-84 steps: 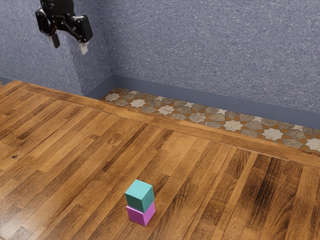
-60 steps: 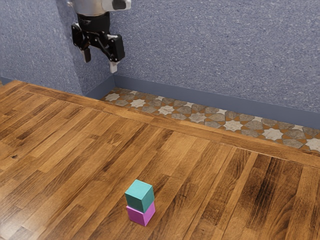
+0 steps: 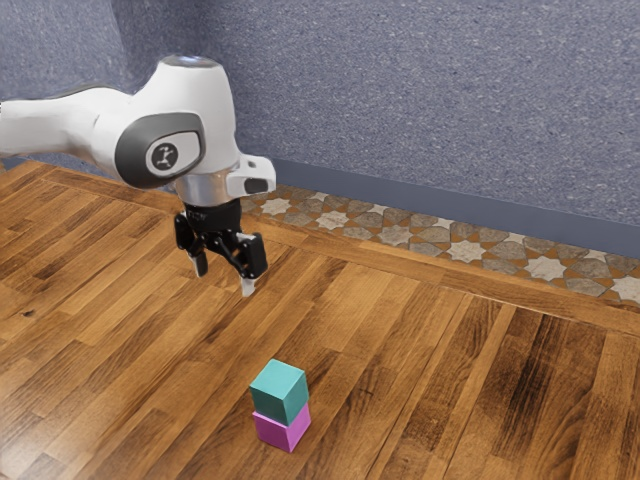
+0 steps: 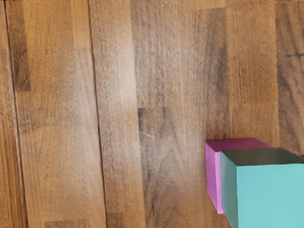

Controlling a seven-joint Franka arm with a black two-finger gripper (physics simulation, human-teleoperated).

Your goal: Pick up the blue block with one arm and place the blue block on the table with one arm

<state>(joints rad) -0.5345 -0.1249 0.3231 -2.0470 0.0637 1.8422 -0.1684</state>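
My gripper (image 3: 222, 284) hangs above the table, its two fingers standing well apart with nothing between them. Below it and toward the exterior view's right, the blue block (image 3: 279, 392), teal in colour, rests on top of a magenta block (image 3: 283, 428). The two are slightly turned against each other. In the wrist view the blue block (image 4: 270, 195) looms large, with part of the magenta block (image 4: 213, 175) visible beneath it. Air separates the fingertips from the stack.
The wooden table (image 3: 140, 330) carries the stack. Its far edge runs along a patterned tile floor (image 3: 465, 250), with a blue-grey wall (image 3: 430, 100) behind. My arm comes in from the exterior view's left.
Coming down and toward the exterior view's right, my gripper has moved much closer to the stack, still open. Both blocks have stayed where they were.
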